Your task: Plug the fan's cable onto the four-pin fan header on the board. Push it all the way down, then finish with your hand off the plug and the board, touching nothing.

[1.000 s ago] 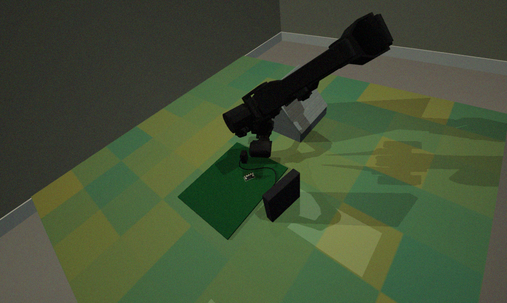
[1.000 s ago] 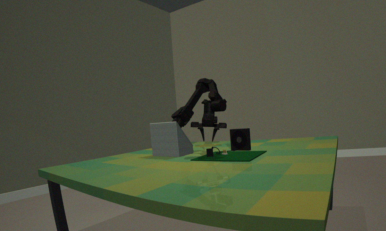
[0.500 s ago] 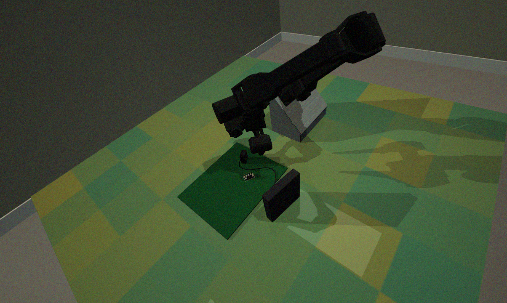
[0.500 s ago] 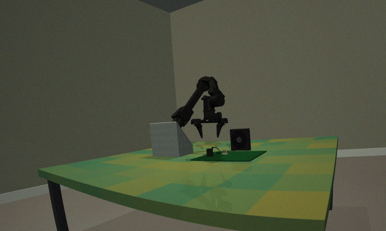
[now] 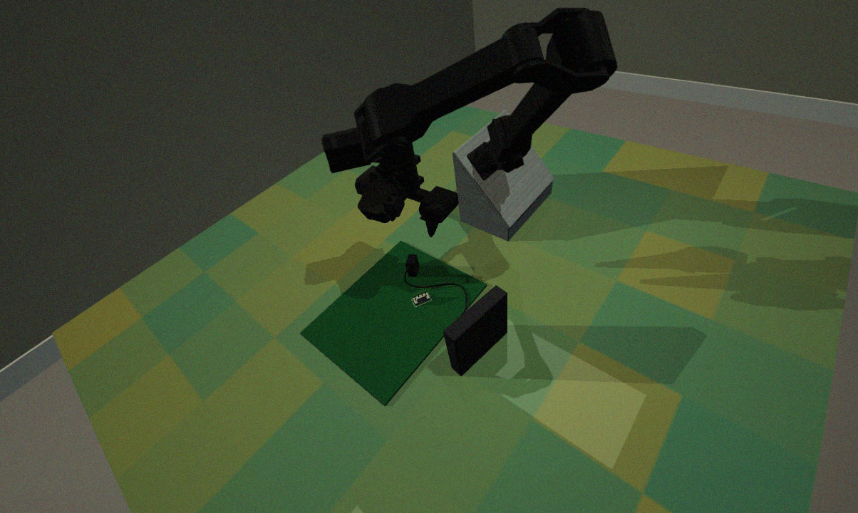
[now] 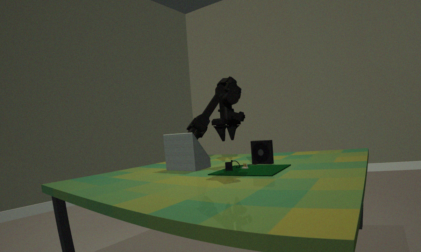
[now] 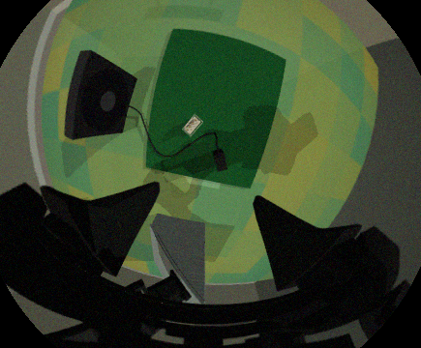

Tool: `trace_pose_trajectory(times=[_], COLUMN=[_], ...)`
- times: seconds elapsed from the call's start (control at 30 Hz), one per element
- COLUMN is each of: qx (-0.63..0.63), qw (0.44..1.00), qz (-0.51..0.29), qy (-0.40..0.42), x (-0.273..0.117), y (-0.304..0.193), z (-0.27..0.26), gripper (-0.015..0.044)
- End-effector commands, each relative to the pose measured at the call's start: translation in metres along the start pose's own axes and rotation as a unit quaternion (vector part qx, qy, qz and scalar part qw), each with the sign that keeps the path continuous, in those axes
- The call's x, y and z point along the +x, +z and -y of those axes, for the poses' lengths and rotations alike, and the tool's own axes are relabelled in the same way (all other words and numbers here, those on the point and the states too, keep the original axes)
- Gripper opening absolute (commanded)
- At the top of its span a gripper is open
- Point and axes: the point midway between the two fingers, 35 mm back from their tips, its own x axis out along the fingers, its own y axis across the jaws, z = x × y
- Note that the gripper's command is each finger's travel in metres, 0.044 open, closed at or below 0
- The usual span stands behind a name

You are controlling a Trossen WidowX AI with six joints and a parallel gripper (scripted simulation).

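The black plug stands on the green board, near the board edge closest to the arm's base. The white four-pin header is apart from it, its pins uncovered. A thin black cable curves over the board from the plug to the black fan. My gripper is open and empty, high above the table and touching nothing. In the top view one fingertip shows clearly.
The fan stands upright beside the board's edge. A grey wedge-shaped block sits under the arm's base, near the plug's side of the board. The patchwork table extends around them.
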Motion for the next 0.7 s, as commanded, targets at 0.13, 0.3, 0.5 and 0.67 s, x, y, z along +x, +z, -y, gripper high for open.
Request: trace_pose_trajectory(times=[0.13,0.3,0.5,0.67], qx=[-0.203,-0.203,-0.203,-0.203], qw=[0.979,0.979,0.979,0.979], qz=[0.001,0.001,0.002,0.002], qy=[0.014,0.014,0.011,0.015], x=[-0.023,-0.023,0.016,0.075], y=[-0.002,-0.002,0.002,-0.002], z=[0.028,0.028,0.03,0.024], gripper=[0.044,0.044,0.044,0.044])
